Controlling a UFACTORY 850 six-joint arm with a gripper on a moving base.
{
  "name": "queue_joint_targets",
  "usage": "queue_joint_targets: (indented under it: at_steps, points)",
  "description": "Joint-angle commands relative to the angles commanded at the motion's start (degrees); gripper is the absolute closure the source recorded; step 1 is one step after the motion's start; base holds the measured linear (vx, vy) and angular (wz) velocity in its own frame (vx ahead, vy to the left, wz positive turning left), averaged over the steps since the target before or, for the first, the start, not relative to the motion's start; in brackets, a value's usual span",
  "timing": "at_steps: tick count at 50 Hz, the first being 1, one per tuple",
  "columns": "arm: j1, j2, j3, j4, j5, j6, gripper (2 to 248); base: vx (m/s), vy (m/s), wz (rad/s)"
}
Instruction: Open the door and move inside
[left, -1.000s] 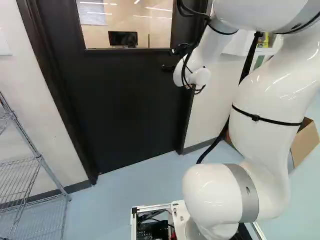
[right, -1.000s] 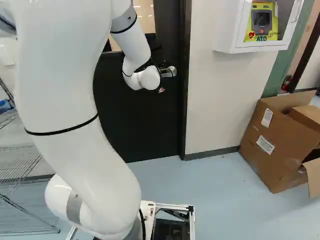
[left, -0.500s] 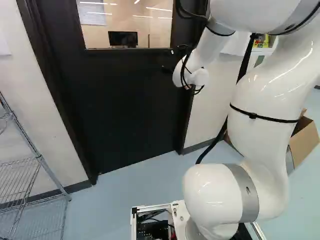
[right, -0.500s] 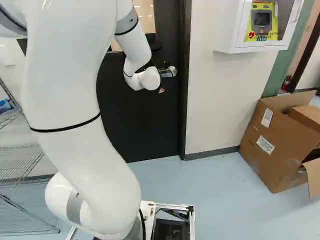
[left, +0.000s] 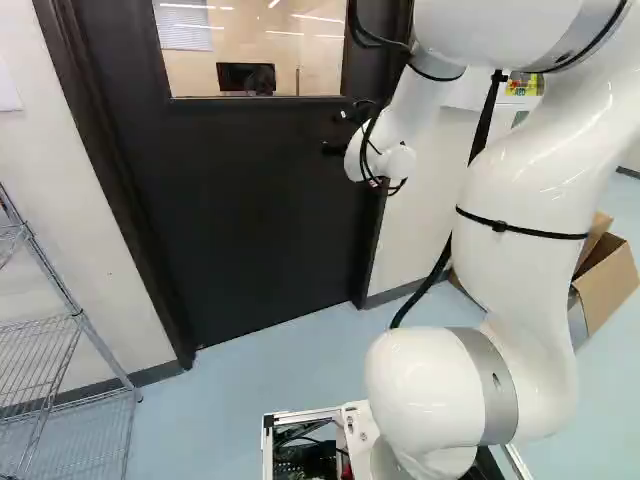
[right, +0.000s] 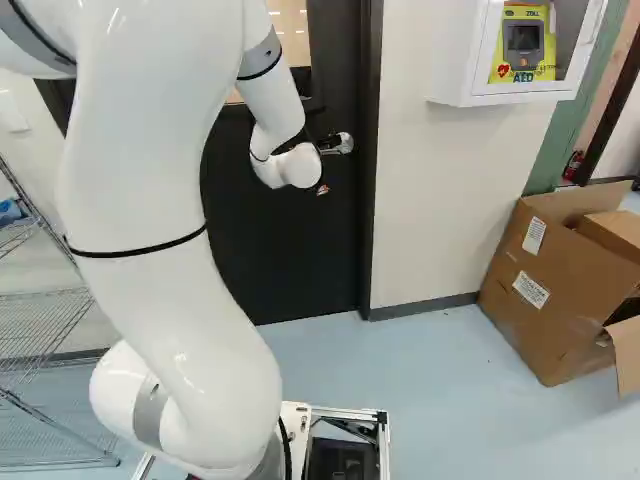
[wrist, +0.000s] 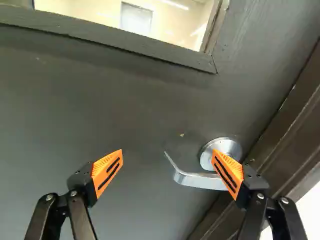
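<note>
The dark door (left: 250, 200) stands shut in its frame, with a window in its upper part. My gripper (left: 340, 133) is in front of it, on the handle's side, mostly hidden by the wrist. A silver lever handle (right: 342, 144) shows just beyond the wrist in the right base view. In the wrist view my gripper (wrist: 168, 154) is open, its two orange pads wide apart. One fingertip overlaps the round base of the handle (wrist: 200, 181), and the lever's bent free end lies between the fingers, nearer that one. Whether the finger touches the handle I cannot tell.
The door frame (right: 370, 170) runs close beside the handle. A wire shelf (left: 75, 320) stands by the wall at the left. Cardboard boxes (right: 550, 290) lie at the right, and a white AED cabinet (right: 465, 60) hangs above them.
My upper arm has swung slightly left in the left base view and right in the right one. The wrist has shifted a little by the handle. Base and door have not moved.
</note>
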Motion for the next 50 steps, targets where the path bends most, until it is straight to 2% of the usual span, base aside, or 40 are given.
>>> queue_joint_targets:
  at_steps: [50]
  points:
    - [0.8, -4.2, 1.9, 0.0, 0.0, 0.0, 3, 0.000, 0.000, 0.000]
